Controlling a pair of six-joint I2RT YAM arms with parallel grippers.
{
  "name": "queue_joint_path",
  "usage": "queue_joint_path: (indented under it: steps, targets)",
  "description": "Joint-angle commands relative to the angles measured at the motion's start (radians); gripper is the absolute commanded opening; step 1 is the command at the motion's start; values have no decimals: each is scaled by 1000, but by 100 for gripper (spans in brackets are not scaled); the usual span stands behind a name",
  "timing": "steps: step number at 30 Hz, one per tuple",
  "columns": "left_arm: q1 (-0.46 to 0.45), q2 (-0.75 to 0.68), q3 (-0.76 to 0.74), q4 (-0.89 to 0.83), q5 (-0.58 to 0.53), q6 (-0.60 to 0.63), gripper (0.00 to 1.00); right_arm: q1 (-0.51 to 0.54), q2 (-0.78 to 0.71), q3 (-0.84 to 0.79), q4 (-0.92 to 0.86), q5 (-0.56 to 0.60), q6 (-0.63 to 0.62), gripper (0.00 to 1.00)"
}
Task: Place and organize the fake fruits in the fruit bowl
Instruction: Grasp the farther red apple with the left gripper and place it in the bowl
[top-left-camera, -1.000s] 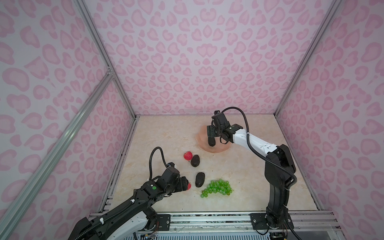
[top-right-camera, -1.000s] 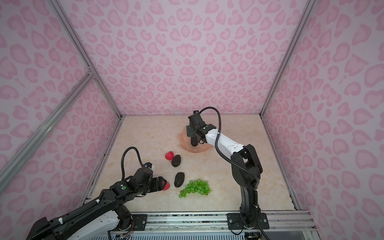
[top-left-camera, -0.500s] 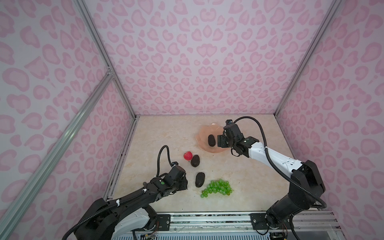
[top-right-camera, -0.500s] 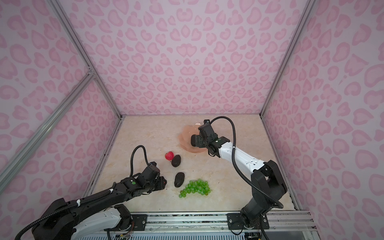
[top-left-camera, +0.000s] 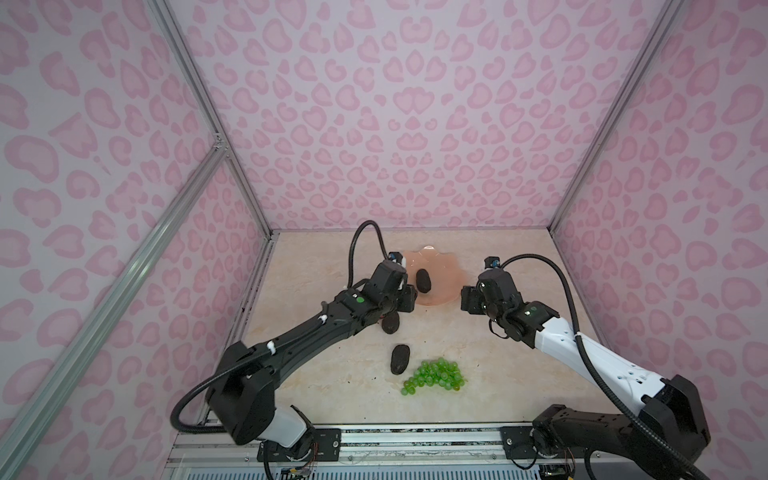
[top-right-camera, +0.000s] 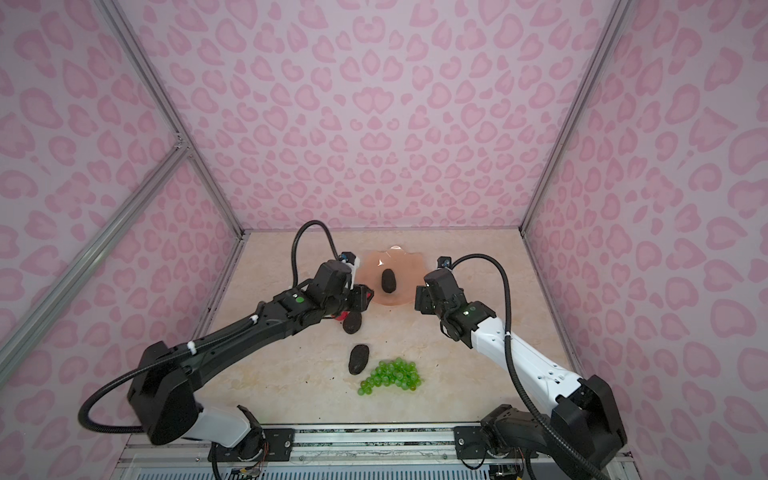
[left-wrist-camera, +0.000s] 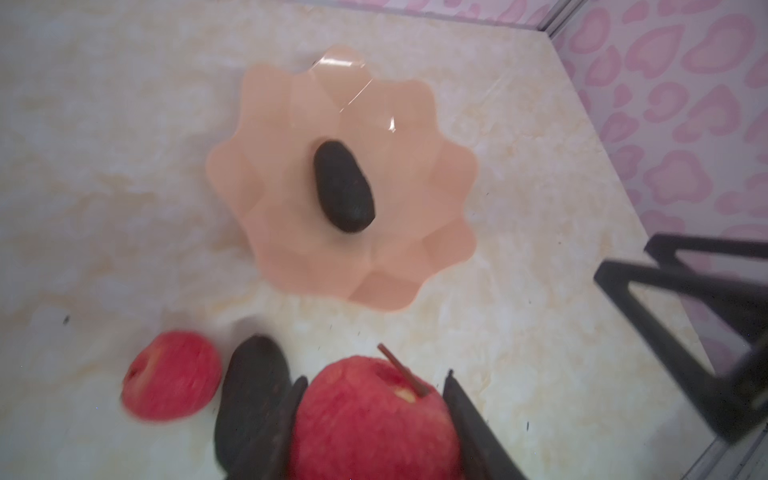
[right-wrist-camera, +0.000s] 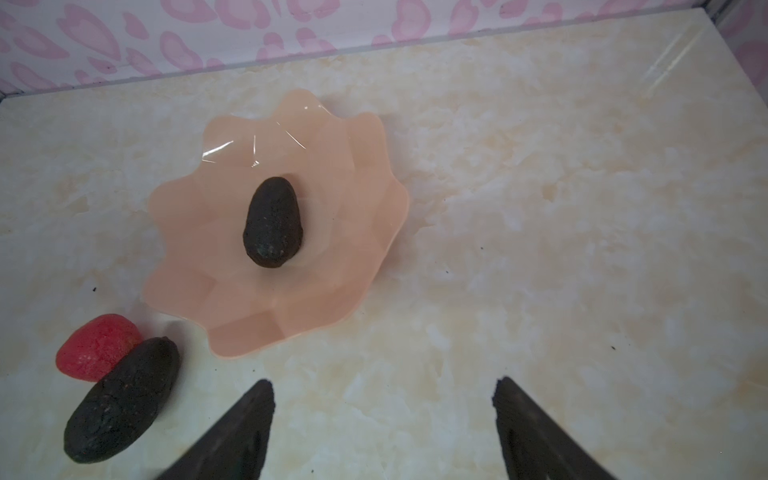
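Observation:
My left gripper (left-wrist-camera: 376, 378) is shut on a small red fruit (left-wrist-camera: 370, 419) with a thin stem, just short of the peach-pink fruit bowl (left-wrist-camera: 291, 249). One dark avocado (top-left-camera: 424, 280) lies in the bowl (top-left-camera: 451, 266). A second red fruit (left-wrist-camera: 170, 376) touches another avocado (left-wrist-camera: 249, 399) on the table below the left gripper (top-right-camera: 361, 299). A third avocado (top-left-camera: 400, 359) and the green grapes (top-left-camera: 434, 376) lie nearer the front. My right gripper (right-wrist-camera: 383, 386) stands open and empty, to the right of the bowl (top-right-camera: 405, 270) in a top view.
Pink patterned walls close in the marble tabletop on three sides. The metal rail (top-left-camera: 415, 432) with both arm bases runs along the front edge. The right gripper's fingers (left-wrist-camera: 665, 291) show at the edge of the left wrist view.
The left gripper shut on the red fruit near the front and carried it up beside the bowl. The right gripper let the avocado go into the bowl and drew back to the right.

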Motion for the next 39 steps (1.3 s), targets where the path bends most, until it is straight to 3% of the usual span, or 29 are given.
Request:
queue_joint_path:
  steps: [1, 6, 12, 17, 23, 26, 31, 35, 39]
  targets:
    - [0, 202, 210, -16, 76, 115, 44, -3, -107, -102, -6, 32, 58, 83]
    - [0, 463, 446, -49, 76, 121, 44, -11, -234, -197, -9, 34, 88, 83]
    - [1, 700, 671, -113, 56, 126, 47, -24, -253, -199, -23, 35, 75, 83]
    - [2, 793, 750, -149, 21, 120, 51, -26, -247, -197, -16, 32, 71, 83]
    - [3, 806, 761, -161, 28, 105, 65, -27, -229, -179, -14, 29, 61, 83]
    - [4, 790, 758, -161, 46, 98, 70, -27, -230, -165, -22, 22, 61, 83]
    - [20, 683, 701, -122, 50, 60, 70, -29, -250, -150, -26, 1, 30, 82]
    - [58, 435, 513, 45, 43, 18, 71, 0, -253, -138, -51, -2, 27, 81]
    - [93, 127, 312, 180, -26, 29, 73, 93, -238, -145, -57, 37, 50, 80]
